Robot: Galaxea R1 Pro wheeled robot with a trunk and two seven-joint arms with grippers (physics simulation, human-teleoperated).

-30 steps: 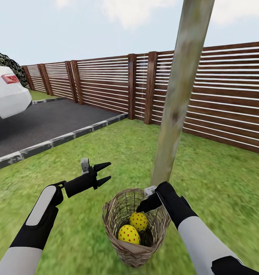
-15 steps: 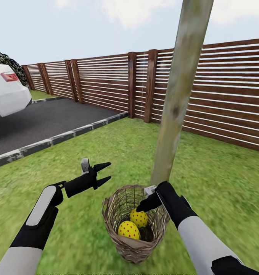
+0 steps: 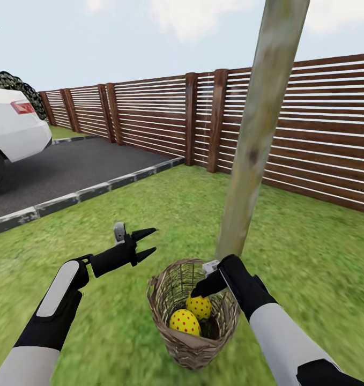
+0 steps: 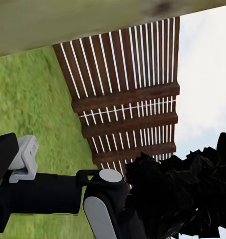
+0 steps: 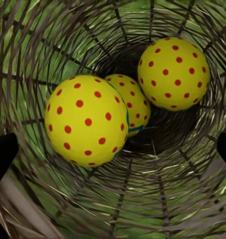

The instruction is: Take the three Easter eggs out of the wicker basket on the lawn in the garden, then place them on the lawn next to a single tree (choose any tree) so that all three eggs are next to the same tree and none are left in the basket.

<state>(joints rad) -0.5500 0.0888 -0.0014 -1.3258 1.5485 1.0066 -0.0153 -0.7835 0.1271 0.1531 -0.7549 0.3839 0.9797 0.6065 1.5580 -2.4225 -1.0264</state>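
Note:
The wicker basket (image 3: 188,343) stands on the lawn (image 3: 310,257) right at the foot of the tree (image 3: 251,155). In the head view two yellow, red-dotted Easter eggs (image 3: 199,306) (image 3: 184,322) show inside it. The right wrist view looks straight down into the basket (image 5: 38,45) and shows all three eggs (image 5: 87,127) (image 5: 131,101) (image 5: 173,73). My right gripper (image 3: 199,292) hangs over the basket's far rim, pointing in, open, with its black fingertips (image 5: 3,154) far apart and touching no egg. Left of the basket, my left gripper (image 3: 145,244) is open above the grass.
A brown slatted fence (image 3: 149,112) closes the garden behind the tree. An asphalt driveway (image 3: 69,171) with a stone kerb (image 3: 96,190) and a white car (image 3: 10,128) lies to the far left. Grass stretches left and right of the basket. The trunk (image 4: 93,25) crosses the left wrist view.
The whole picture has shifted slightly to the right, so the camera has turned. Both arms hold the same pose, and the eggs stay in the basket.

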